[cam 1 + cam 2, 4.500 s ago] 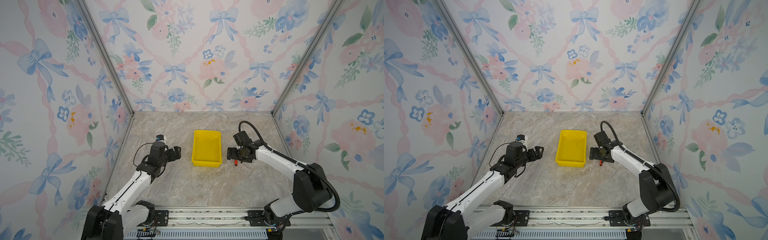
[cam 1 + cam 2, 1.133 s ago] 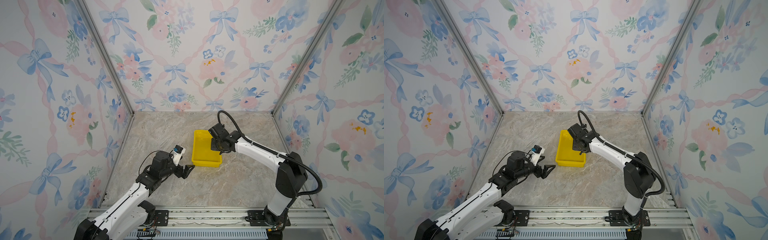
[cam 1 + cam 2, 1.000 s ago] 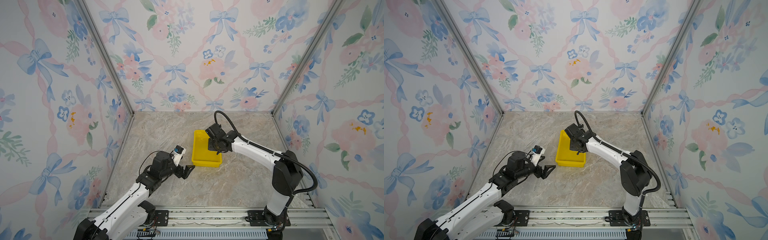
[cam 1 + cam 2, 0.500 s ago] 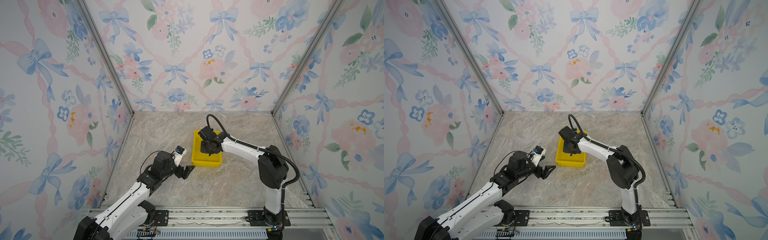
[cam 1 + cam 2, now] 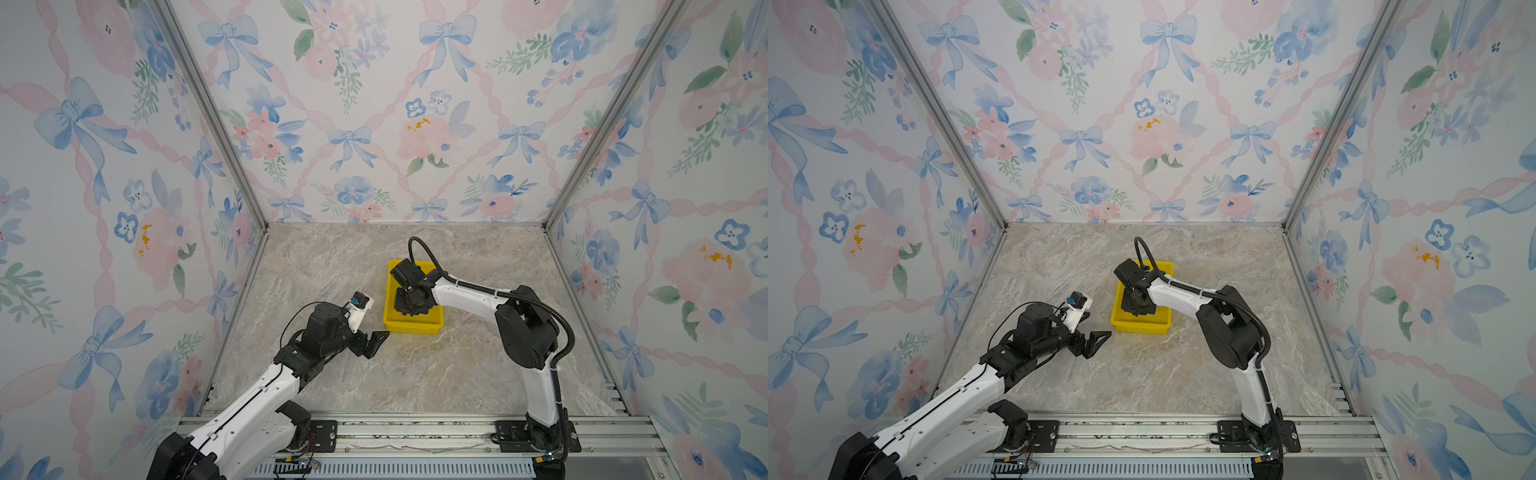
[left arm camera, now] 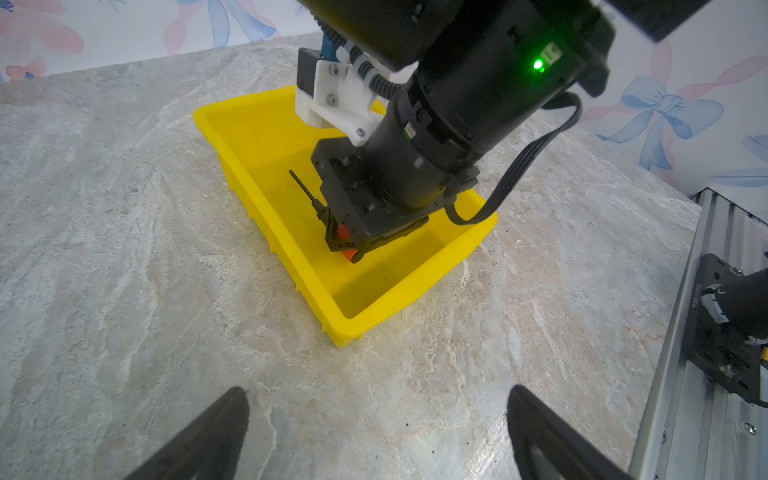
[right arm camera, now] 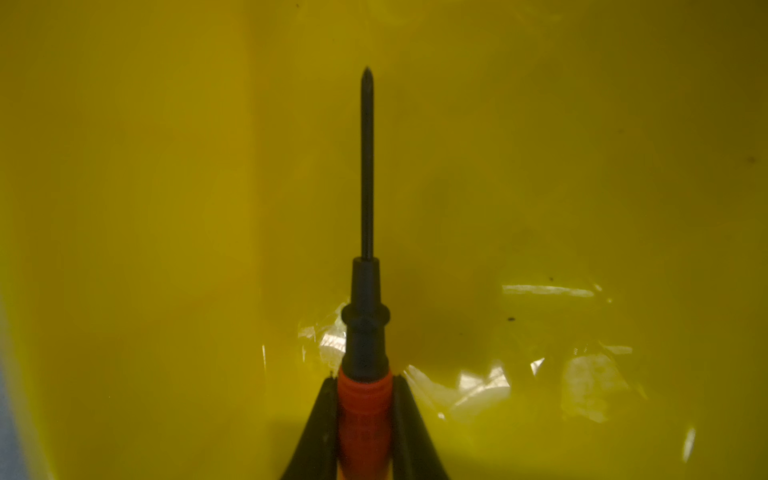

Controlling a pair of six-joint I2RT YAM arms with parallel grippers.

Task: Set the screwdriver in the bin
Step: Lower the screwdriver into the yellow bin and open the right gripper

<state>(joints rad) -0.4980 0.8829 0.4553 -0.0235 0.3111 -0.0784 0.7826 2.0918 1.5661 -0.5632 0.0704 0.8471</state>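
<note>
The screwdriver (image 7: 364, 415) has a red-orange handle, a black collar and a thin black shaft. My right gripper (image 7: 364, 376) is shut on the handle, and the shaft sticks out ahead of the fingertips. In the left wrist view the right gripper (image 6: 340, 245) points down inside the yellow bin (image 6: 415, 299), holding the screwdriver (image 6: 303, 189) just above the floor. In both top views the right gripper (image 5: 409, 309) (image 5: 1136, 307) is over the bin (image 5: 413, 328) (image 5: 1140, 326), and its wrist hides the screwdriver. My left gripper (image 5: 376, 343) (image 5: 1100, 338) (image 6: 378, 401) is open and empty, left of the bin's near corner.
The bin stands mid-table on a marbled surface. Flowered walls enclose the left, back and right sides. An aluminium rail (image 5: 415, 432) with both arm bases runs along the front edge. The right arm's black cable (image 5: 419, 249) arcs over the bin's far end.
My right gripper has moved left from the bin's right rim to over its inside and dropped lower, now holding the screwdriver. The left arm has shifted sideways and turned.
</note>
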